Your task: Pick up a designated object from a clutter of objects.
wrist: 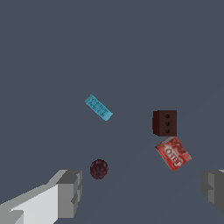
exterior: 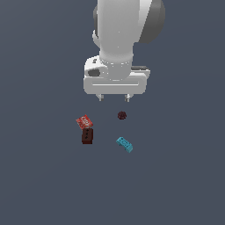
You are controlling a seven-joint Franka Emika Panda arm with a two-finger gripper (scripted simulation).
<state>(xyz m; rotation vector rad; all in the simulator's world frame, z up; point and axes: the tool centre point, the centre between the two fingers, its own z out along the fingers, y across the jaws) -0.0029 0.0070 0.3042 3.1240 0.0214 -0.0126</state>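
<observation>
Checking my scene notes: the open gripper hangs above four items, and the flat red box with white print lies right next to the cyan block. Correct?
Not quite. The flat red box with white print lies next to the dark brown block with holes, not the cyan block, as the exterior view shows. The gripper is open above four items.
</observation>
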